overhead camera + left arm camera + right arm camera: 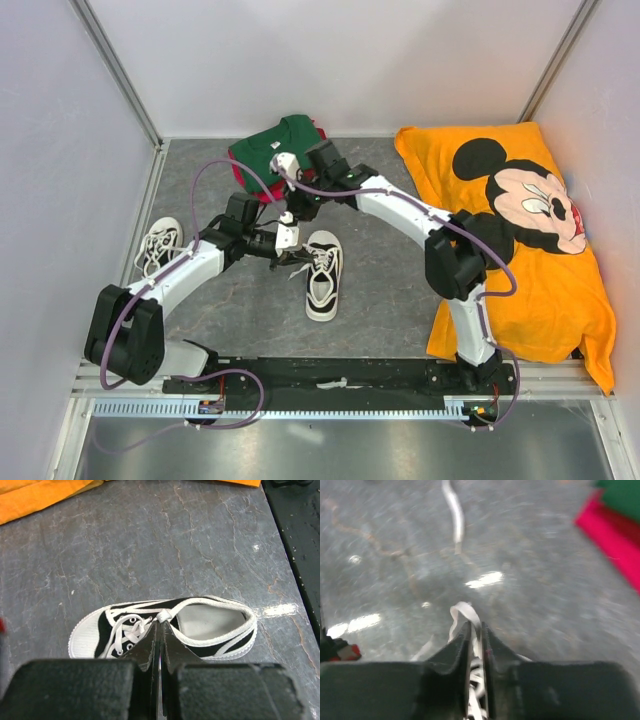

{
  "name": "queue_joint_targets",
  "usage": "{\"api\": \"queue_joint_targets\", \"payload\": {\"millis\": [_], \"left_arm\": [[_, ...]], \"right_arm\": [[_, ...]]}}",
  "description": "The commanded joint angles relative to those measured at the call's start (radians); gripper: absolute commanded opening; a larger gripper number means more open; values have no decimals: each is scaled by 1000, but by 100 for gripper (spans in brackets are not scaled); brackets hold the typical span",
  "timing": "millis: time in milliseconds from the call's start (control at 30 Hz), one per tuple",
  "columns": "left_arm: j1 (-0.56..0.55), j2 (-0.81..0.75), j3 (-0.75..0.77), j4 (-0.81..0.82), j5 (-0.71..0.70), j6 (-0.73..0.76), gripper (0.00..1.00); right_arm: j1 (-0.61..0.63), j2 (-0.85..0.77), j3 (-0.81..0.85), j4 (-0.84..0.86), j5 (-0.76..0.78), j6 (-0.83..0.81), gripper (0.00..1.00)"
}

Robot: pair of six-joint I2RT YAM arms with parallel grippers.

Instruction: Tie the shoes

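Right wrist: motion-blurred white lace (465, 611) inside right end effector (476, 627).

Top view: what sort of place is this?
Probably a lab robot cell, not a home: white panel walls, two arms bolted to a rail, shoes and shirts staged on a grey table.

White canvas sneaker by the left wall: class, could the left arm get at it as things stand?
Probably yes: that white canvas sneaker lies beside the arm, nothing between. But the left gripper is shut on the middle sneaker's white lace and must release first.
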Motion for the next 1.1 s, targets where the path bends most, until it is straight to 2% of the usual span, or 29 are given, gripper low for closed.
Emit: {"api": "queue_joint_targets", "payload": {"millis": [0,33,133,333,533,767,1067], "left_arm": [[-5,-37,-16,-2,36,63,2],[-3,-41,-21,0,33,64,1],[-2,-39,-32,18,20,66,1],[-3,-16,-35,70,7,29,2],[-3,18,-12,83,-7,32,2],[-3,35,0,97,-26,20,2],[-1,36,-6,112,-27,5,2]], "right_arm": [[10,12,21,3,-127,100,37],[4,-11,4,-37,-116,75,53],[-30,-81,-53,-98,-104,42,67],[-114,-219,-189,-184,-131,22,68],[-139,-305,-333,-198,-269,62,67],[-119,-305,-412,-82,-348,200,67],[-74,-289,-444,-34,-313,242,60]]}}
